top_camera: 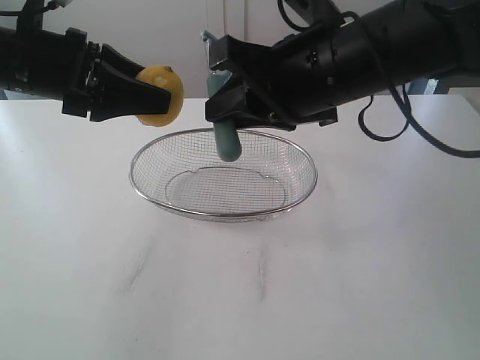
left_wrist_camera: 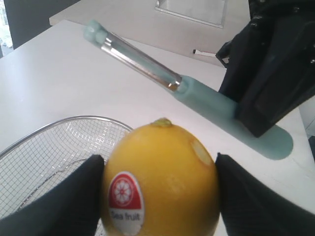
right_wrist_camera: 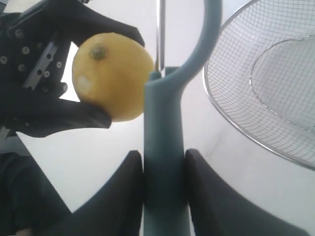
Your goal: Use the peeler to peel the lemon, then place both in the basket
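White table [top_camera: 225,300], plain pale wall behind. Basket [top_camera: 225,215], mid-table: wire mesh, nothing in it. Above and behind its rim, both items are held in the air. Lemon [top_camera: 161,94]: clamped between the wide-spread jaws of the left gripper [left_wrist_camera: 160,169], sticker on, skin almost whole, one small pale nick. Peeler [top_camera: 227,142]: handle pinched in the right gripper [right_wrist_camera: 164,167], blade close by the lemon, not touching it. Status, as judged: peeling barely begun; peeling and both deposits outstanding

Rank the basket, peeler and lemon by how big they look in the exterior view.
1. basket, clearly largest.
2. peeler, longer than the lemon, though its middle is hidden in the right gripper.
3. lemon, partly covered by the left gripper.
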You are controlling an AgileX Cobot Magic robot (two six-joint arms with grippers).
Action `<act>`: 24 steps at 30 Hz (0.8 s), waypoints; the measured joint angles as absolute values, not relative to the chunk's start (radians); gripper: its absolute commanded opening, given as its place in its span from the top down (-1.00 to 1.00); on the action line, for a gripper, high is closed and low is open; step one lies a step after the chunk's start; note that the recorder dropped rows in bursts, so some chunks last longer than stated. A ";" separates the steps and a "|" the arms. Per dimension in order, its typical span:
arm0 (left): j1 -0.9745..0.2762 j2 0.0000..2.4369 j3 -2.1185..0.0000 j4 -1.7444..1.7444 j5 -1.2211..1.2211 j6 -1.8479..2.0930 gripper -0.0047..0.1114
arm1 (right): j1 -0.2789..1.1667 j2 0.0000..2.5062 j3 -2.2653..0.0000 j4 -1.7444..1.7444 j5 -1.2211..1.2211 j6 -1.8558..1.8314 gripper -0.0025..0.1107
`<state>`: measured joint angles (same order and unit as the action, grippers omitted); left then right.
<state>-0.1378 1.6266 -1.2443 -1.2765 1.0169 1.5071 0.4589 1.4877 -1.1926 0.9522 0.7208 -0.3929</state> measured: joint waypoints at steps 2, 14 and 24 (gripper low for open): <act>-0.138 1.627 -1.244 -1.277 1.017 1.509 0.92 | 0.459 1.488 -1.193 0.912 0.714 -0.390 0.96; -0.138 1.627 -1.244 -1.277 1.001 1.519 0.92 | 0.459 1.501 -1.247 0.558 0.680 -0.225 0.96; -0.138 1.627 -1.244 -1.277 0.998 1.519 0.92 | 0.459 1.608 -1.362 0.412 0.719 -0.176 0.96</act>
<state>-0.1378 1.6266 -1.2443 -1.2765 0.9981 1.5194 0.4589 1.6076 -1.3623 0.4121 0.7193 -0.1758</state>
